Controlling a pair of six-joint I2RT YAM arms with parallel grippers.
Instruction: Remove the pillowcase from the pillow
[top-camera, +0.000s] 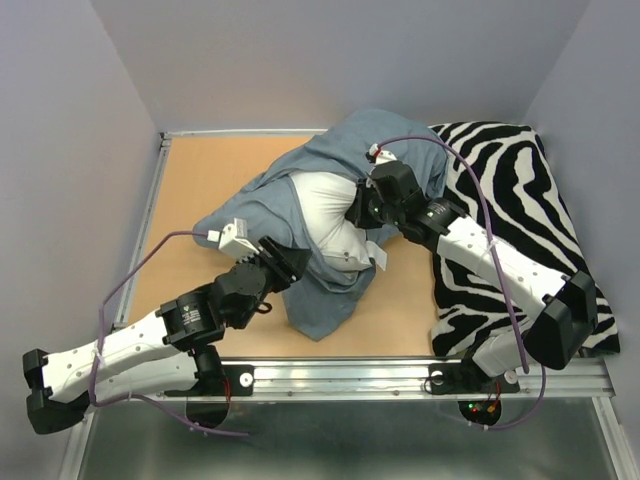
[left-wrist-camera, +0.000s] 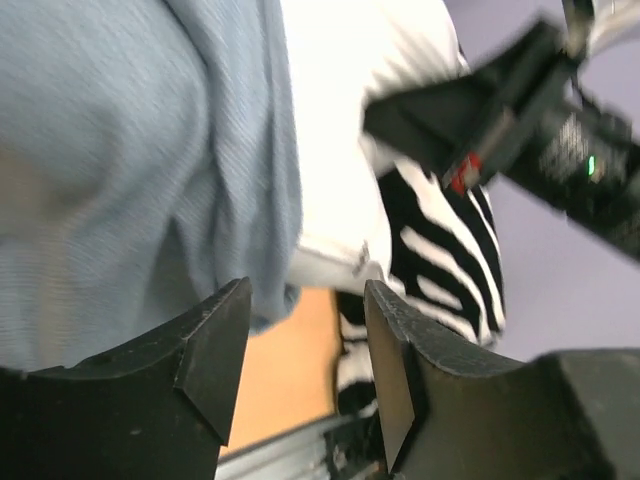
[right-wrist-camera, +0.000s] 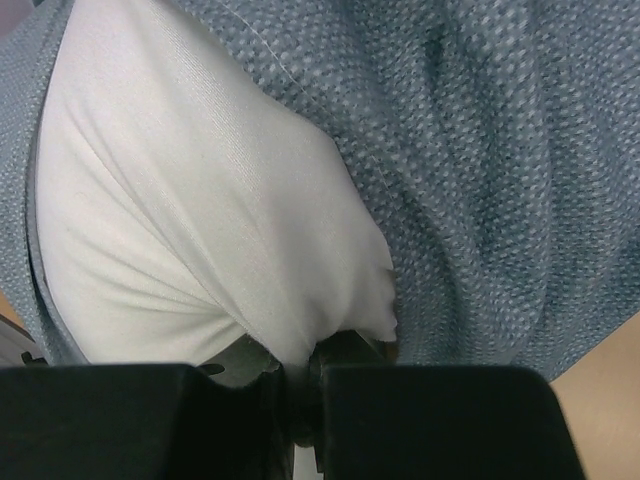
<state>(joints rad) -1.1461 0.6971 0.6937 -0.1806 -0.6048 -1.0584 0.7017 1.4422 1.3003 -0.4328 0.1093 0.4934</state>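
Lilac walls enclose a tan wooden desk (top-camera: 200, 190), contents as follows. Item: one soft blue-grey fabric pillowcase (top-camera: 325, 305), rumpled at the desk's centre and draped round its filling, the mouth gaping toward the arms. Item: one plump plain white pillow (top-camera: 325, 215), bulging out of that mouth, most of it under cloth. Item: one black-and-white zebra-print cushion (top-camera: 510, 190), lying on the right side, not part of the job. Item: two white-and-black arms, one pincer each. Right pincer (right-wrist-camera: 300, 390): clamped on a gathered corner of the white pillow. Left pincer (left-wrist-camera: 306, 350): fingers apart, nothing between them, the pillowcase hem just beside its left finger. Step in hand, by my reckoning: seizing the case for the peel. Done well, the left pincer takes only blue fabric at the hem, no white beneath, then draws away from the right while that one holds firm. A shallow bite may slip.
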